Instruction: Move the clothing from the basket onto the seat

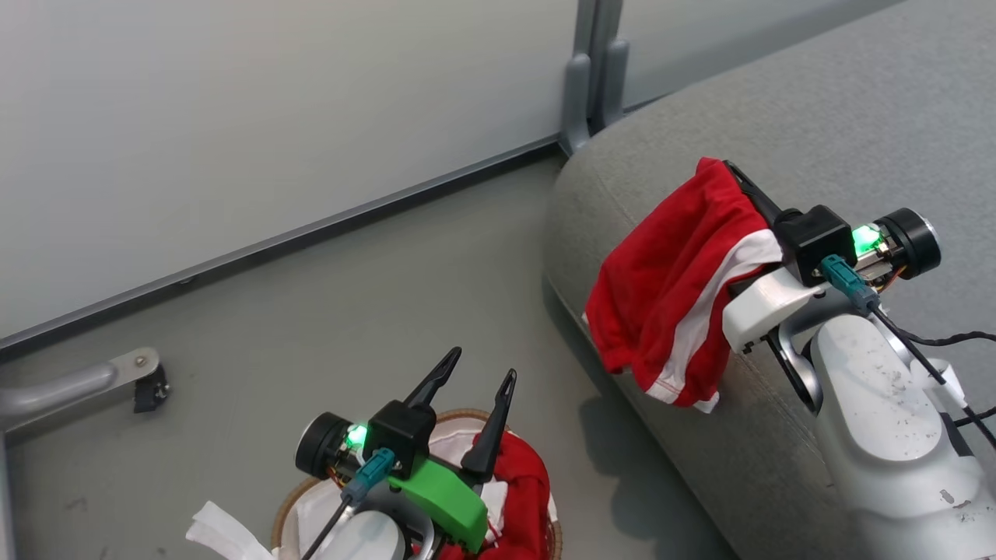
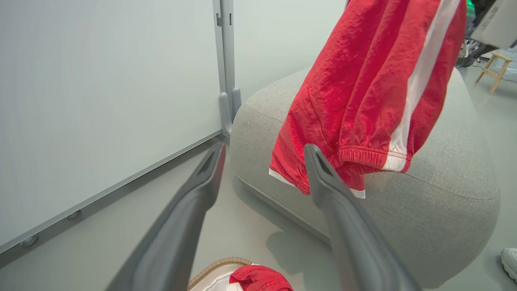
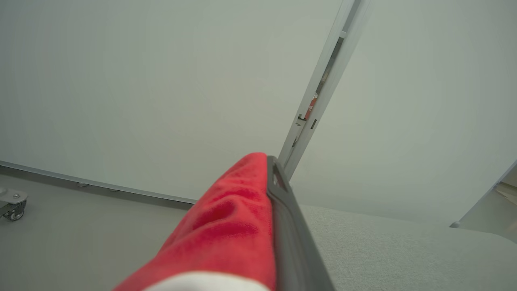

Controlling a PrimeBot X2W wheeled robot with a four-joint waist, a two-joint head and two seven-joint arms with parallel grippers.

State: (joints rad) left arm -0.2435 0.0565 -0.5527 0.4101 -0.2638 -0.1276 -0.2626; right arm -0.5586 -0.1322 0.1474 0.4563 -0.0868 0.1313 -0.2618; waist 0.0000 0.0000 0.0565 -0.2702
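A red garment with a white stripe (image 1: pixel 669 288) hangs from my right gripper (image 1: pixel 727 167), which is shut on it above the near edge of the grey seat (image 1: pixel 856 117). The same clothing (image 2: pixel 363 93) dangles in front of the seat (image 2: pixel 444 169) in the left wrist view, and drapes one finger in the right wrist view (image 3: pixel 226 230). My left gripper (image 1: pixel 482 364) stands open and empty above the basket (image 1: pixel 292 505), where more red clothing (image 1: pixel 525 482) lies on the white liner. The basket's tan rim (image 2: pixel 218 266) and red fabric (image 2: pixel 258 279) show below the open fingers.
A pale partition wall with a grey post (image 1: pixel 591 70) stands behind the seat. A castor foot on a metal leg (image 1: pixel 148 385) sits on the floor at the left. A small wooden stool (image 2: pixel 494 70) and a shoe (image 2: pixel 509 258) appear beyond the seat.
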